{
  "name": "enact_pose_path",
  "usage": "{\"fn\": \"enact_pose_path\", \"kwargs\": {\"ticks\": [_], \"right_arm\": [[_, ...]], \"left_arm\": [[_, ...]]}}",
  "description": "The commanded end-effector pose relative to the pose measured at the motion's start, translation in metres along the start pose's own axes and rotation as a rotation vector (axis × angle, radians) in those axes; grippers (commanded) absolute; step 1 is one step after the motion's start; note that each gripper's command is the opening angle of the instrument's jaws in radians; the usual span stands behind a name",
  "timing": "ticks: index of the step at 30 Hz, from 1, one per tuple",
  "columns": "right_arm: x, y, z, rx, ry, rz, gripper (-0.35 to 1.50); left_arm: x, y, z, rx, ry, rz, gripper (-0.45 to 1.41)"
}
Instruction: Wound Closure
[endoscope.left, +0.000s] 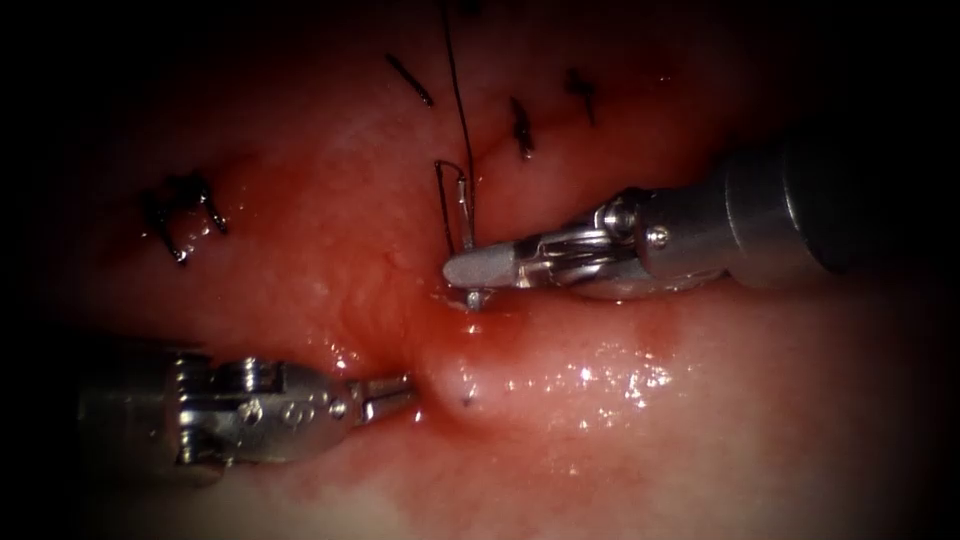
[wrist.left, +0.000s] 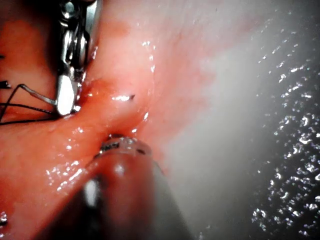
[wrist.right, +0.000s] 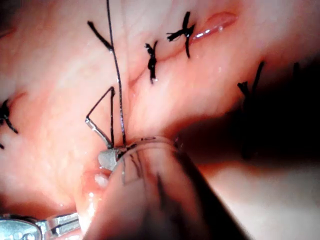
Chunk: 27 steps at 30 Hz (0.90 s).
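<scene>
Endoscope: right gripper (endoscope.left: 470, 270) clamped on needle (endoscope.left: 465, 215) near its tail, point end in tissue (endoscope.left: 600, 400) at cut (endoscope.left: 400, 300); thread (endoscope.left: 458, 90) runs to 12 o'clock. Left gripper (endoscope.left: 400, 392) closed, pinching tissue at 7 o'clock of needle.

Left wrist: right gripper (wrist.left: 65, 97) on needle (wrist.left: 37, 94); left gripper (wrist.left: 120, 147) buried in fold. Judgement: keep fold steady.

Right wrist: needle (wrist.right: 97, 127) upright beside thread (wrist.right: 116, 65). Judgement: follow curve, avoid snagging thread.

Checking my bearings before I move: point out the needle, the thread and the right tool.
needle (endoscope.left: 464, 205): endoscope view, its shaft above the right tool.
thread (endoscope.left: 457, 85): endoscope view, strand running up from the needle.
right tool (endoscope.left: 480, 268): endoscope view, jaw tips.
</scene>
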Motion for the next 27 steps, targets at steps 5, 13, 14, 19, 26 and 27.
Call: {"fn": "enact_pose_path", "kwargs": {"ticks": [5,13,14,19,26,27], "right_arm": [[-0.0018,0.0004,0.0012,0.012,-0.007,0.006,-0.35],[-0.0039,-0.0001,0.0016,0.027,-0.035,0.019,-0.35],[-0.0044,-0.0003,0.0017,0.034,-0.044,0.019,-0.35],[-0.0056,-0.0011,0.0017,0.04,-0.057,0.022,-0.35],[-0.007,-0.0014,0.0019,0.048,-0.077,0.017,-0.35],[-0.0073,-0.0013,0.0019,0.047,-0.08,0.015,-0.35]], "left_arm": [[-0.0001,0.001,0.0007,-0.004,0.0,-0.001,-0.1],[-0.0001,0.001,0.0007,-0.004,0.0,-0.001,-0.1],[-0.0001,0.001,0.0007,-0.004,0.0,-0.001,-0.1],[0.0,0.0009,0.0006,-0.005,0.0,-0.002,-0.1],[0.0,0.0009,0.0005,-0.006,0.0,-0.002,-0.1],[0.0,0.0009,0.0005,-0.007,0.0,-0.002,-0.1]]}}
